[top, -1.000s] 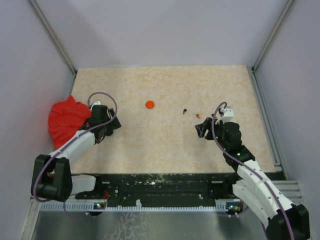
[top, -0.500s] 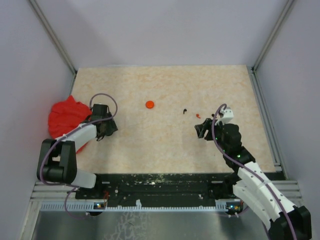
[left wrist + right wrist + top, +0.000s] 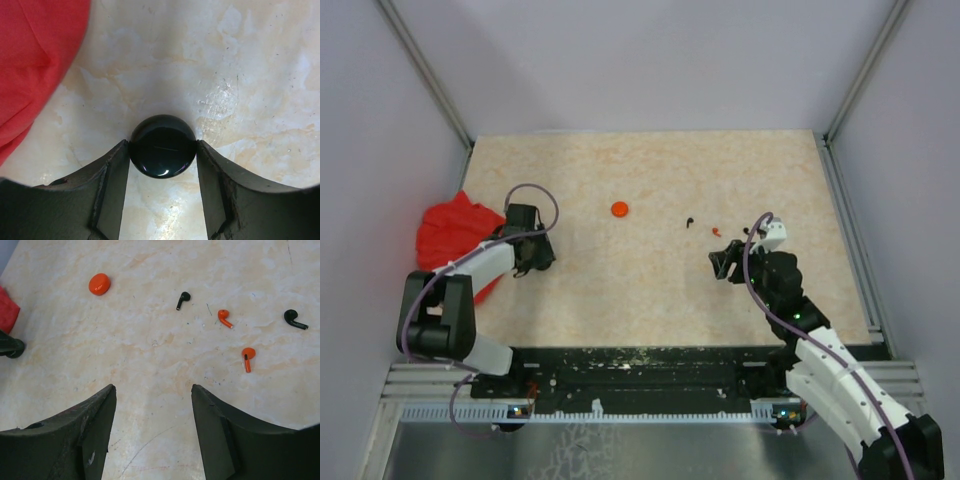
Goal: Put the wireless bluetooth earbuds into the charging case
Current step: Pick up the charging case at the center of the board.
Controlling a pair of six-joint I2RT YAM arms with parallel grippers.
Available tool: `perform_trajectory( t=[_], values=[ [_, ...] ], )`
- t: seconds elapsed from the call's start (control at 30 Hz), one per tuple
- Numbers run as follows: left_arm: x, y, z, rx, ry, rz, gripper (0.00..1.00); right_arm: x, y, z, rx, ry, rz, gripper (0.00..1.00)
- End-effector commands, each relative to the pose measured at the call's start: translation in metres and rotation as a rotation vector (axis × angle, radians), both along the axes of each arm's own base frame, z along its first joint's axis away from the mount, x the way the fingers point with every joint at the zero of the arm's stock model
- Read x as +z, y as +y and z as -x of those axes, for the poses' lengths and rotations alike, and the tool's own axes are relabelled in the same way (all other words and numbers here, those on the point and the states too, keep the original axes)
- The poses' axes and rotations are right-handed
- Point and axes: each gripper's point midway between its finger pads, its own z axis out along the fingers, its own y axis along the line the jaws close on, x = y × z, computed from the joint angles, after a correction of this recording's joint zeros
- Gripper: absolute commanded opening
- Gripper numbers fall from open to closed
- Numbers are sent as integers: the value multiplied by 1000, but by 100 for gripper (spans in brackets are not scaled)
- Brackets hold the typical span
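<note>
Left jaws: closed onto a glossy black round plastic disc (image 3: 162, 153), with one inner face touching each side of it; a thin seam line runs across the disc.
Red crumpled cloth (image 3: 450, 235): lies at the left edge of the tabletop (image 3: 650, 290), just beside the left jaws and apart from the black disc.
Right jaws: spread wide over bare tabletop with nothing between them, on the right side, just short of the earbuds.
Earbuds: four tiny comma-shaped plastic pieces lie loose on the tabletop ahead of the right jaws, none touching another.
Black earbud (image 3: 183, 300): the one farthest left of the group.
Orange earbud (image 3: 225, 318): just right of that black one.
Second orange earbud (image 3: 247, 358): nearest the right jaws.
Second black earbud (image 3: 295, 319): farthest right.
Orange round plastic disc (image 3: 99, 284): lies alone, well left of the earbuds and well apart from both jaws.
</note>
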Motion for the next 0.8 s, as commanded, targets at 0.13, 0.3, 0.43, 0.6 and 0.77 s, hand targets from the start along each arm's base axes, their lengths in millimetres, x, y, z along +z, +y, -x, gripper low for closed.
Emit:
perform_trajectory(
  t=[0.13,0.3,0.43,0.6,0.77],
  values=[
    [-6,-13,7,-88,87,-28,63,20,4,-2,9,-74,-24,63],
    [-7,-20,8,-132,108,-63,65,19,4,-2,11,-72,-23,63],
    [-9,-24,11,-162,129,-89,65,17,6,-2,17,-72,-25,63],
    [-11,-27,13,-193,156,-137,64,17,6,-3,17,-72,-26,63],
    [-13,-31,10,-204,157,-145,60,17,6,-3,17,-70,-26,63]
  ],
)
